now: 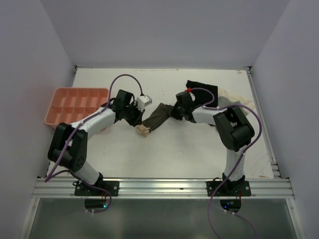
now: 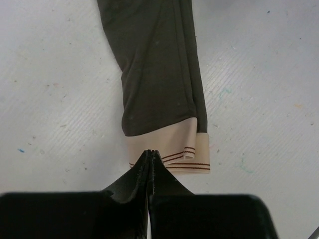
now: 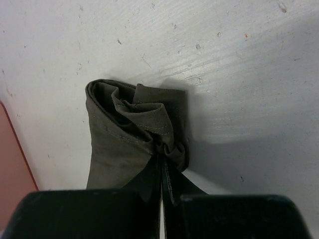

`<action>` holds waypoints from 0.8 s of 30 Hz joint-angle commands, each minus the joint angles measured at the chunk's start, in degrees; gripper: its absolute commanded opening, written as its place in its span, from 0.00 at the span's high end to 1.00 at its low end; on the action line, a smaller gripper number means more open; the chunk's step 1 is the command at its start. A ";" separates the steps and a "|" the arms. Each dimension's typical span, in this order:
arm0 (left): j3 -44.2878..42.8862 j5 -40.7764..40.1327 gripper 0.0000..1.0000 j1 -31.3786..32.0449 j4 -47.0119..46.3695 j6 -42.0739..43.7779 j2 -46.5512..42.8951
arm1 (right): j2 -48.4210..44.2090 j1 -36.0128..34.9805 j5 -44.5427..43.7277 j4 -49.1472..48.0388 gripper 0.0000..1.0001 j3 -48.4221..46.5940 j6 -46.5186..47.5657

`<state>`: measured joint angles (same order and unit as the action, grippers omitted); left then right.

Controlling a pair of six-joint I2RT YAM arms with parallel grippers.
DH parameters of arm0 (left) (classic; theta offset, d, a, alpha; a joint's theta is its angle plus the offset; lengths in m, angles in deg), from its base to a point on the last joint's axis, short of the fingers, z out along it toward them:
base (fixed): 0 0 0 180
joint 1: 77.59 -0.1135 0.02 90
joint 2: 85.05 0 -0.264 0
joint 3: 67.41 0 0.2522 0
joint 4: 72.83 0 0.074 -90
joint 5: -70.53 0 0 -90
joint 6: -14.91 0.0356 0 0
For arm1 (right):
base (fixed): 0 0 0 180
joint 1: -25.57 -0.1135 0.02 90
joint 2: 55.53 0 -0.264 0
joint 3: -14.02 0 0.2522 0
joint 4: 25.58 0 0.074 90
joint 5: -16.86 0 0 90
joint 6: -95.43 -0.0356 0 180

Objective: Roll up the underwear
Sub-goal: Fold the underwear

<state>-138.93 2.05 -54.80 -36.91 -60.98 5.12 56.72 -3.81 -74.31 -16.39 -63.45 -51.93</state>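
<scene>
Underwear (image 1: 157, 118), near edge behind closed left hand (image 2: 151, 154), far end inside right hand (image 3: 162, 162)

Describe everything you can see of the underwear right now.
The underwear is dark brown soft fabric, folded into a long narrow strip lying on the white table. One end carries a pale beige waistband with thin brown stripes; the left tool, shut, is above its edge. The other end is bunched and creased, clamped in the shut right tool.

No lettering reads anywhere; the underwear (image 2: 154, 69) shows only thin brown stripes on its band.
</scene>
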 commanded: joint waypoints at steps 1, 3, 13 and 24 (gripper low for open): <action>-2.27 5.36 1.00 -0.11 -0.98 -0.40 1.93 | 2.19 0.73 -1.11 2.73 1.00 0.16 2.25; -2.10 6.86 1.00 -0.02 -0.27 0.91 3.25 | 2.10 0.65 -1.03 2.73 1.00 0.16 2.43; -0.25 7.14 1.00 0.94 1.92 2.41 8.08 | 1.22 0.82 0.82 2.73 1.00 -0.02 2.78; 3.35 4.23 1.00 2.96 4.74 4.87 9.15 | -13.80 2.76 -0.15 4.84 0.61 2.18 7.18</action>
<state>-138.14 8.15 -52.68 -36.28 -58.57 14.04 49.48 -1.65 -72.56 -12.11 -61.09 -47.78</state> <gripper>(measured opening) 0.004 0.377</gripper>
